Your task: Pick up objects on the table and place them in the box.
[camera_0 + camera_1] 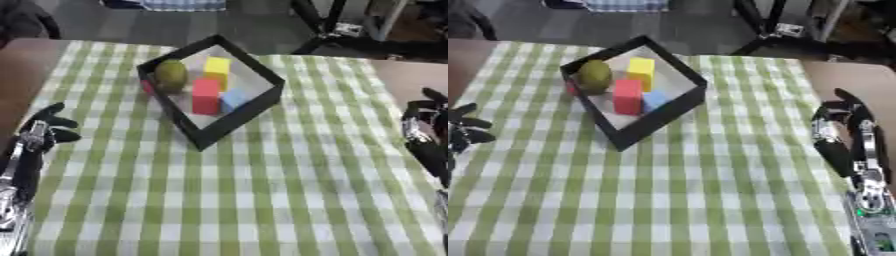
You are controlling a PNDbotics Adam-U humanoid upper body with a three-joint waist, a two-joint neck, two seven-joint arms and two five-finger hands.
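right hand (843, 131) fuller (right eye), box (260, 107)

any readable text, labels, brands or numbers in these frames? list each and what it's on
None readable.
Box, the blocks and the olive-green round thing inside it: no markings visible.
Checked tablecloth: pattern only.
Right arm, panel near the lower corner: something light on it, too blurred to read.

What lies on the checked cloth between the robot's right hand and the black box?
Only bare checked cloth between the right hand and the black box; the right eye view shows it best.
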